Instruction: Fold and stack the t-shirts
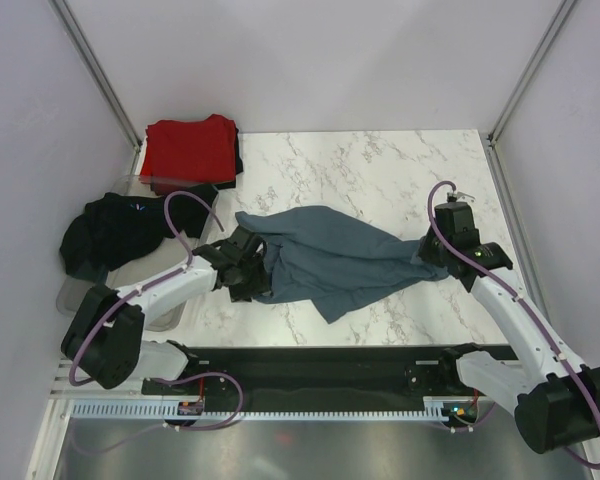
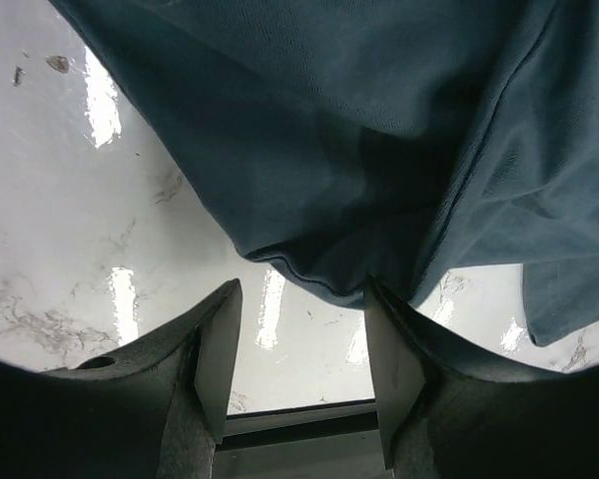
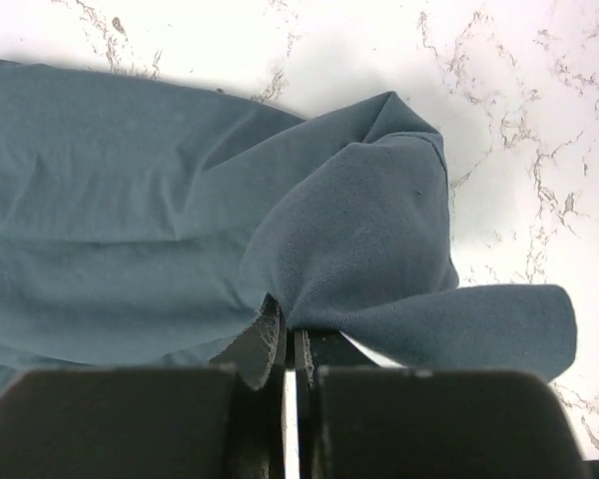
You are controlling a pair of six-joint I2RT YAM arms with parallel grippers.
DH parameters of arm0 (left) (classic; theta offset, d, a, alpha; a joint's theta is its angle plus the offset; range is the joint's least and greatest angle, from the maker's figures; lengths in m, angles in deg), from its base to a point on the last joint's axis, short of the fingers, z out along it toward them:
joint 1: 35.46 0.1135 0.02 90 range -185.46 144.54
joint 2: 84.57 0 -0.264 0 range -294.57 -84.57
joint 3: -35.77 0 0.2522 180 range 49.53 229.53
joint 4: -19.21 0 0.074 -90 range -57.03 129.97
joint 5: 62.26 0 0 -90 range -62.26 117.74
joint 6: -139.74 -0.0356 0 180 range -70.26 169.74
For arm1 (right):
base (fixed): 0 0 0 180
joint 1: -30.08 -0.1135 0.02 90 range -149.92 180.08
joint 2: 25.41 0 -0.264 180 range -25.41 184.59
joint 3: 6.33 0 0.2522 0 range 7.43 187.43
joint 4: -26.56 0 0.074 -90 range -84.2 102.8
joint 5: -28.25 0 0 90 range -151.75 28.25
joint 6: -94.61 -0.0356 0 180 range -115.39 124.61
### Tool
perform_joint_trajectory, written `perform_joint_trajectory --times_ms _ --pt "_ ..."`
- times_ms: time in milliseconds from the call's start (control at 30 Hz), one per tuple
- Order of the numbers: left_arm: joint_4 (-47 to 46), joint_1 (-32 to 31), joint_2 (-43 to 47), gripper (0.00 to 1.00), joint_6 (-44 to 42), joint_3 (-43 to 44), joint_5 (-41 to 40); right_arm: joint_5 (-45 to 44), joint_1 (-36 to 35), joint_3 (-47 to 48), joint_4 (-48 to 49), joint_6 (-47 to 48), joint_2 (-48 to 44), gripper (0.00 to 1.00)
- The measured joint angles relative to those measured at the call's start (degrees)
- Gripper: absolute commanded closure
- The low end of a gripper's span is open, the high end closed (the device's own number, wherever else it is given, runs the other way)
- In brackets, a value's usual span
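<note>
Currently we are clamping our right tool point(image 3: 292, 344) on one end of the slate blue-grey t-shirt point(image 1: 330, 255), which is stretching across the middle of the tabletop point(image 1: 380, 170). Our left tool point(image 2: 299, 299) is standing parted, the hem lying at its tips, unpinched. The red t-shirt point(image 1: 190, 148) is sitting folded at the far left corner, the black t-shirt point(image 1: 115, 232) draping over the left-edge tray point(image 1: 168, 312).

Finding: no legible text, label, brand, number or sign in any of the three views. The blue-grey t-shirt point(image 1: 340, 262), red t-shirt point(image 1: 190, 148) and black t-shirt point(image 1: 110, 232) show plain cloth. The marble tabletop point(image 1: 380, 170), left arm point(image 1: 165, 285) and right arm point(image 1: 515, 310) carry no readable marking.
</note>
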Motion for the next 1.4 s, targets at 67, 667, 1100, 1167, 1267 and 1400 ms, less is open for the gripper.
perform_joint_trajectory --times_ms 67,667,1100,1167,1267,1400 --pt "-0.37 -0.85 -0.87 0.41 1.05 -0.09 -0.02 0.04 0.00 -0.04 0.02 0.07 -0.02 1.00" --pt "-8.57 -8.00 -7.50 0.98 1.07 1.51 -1.46 0.37 0.00 -2.14 -0.37 0.48 -1.62 1.00" --pt "14.80 -8.61 5.25 0.98 -5.64 52.15 -7.52 -2.21 -0.02 21.88 -14.10 -0.35 -8.33 1.00" --pt "17.64 -8.61 4.33 0.98 -6.99 60.87 -7.98 -3.32 -0.02 25.94 -16.65 -0.70 -9.27 1.00" --pt "21.14 -8.61 2.67 0.98 -8.33 69.61 -8.55 -5.20 -0.02 30.82 -19.67 -1.01 -9.86 1.00" --pt "25.88 -8.61 0.33 0.98 -10.05 76.65 -10.23 -8.55 -0.02 36.44 -22.34 -0.81 -10.14 1.00"
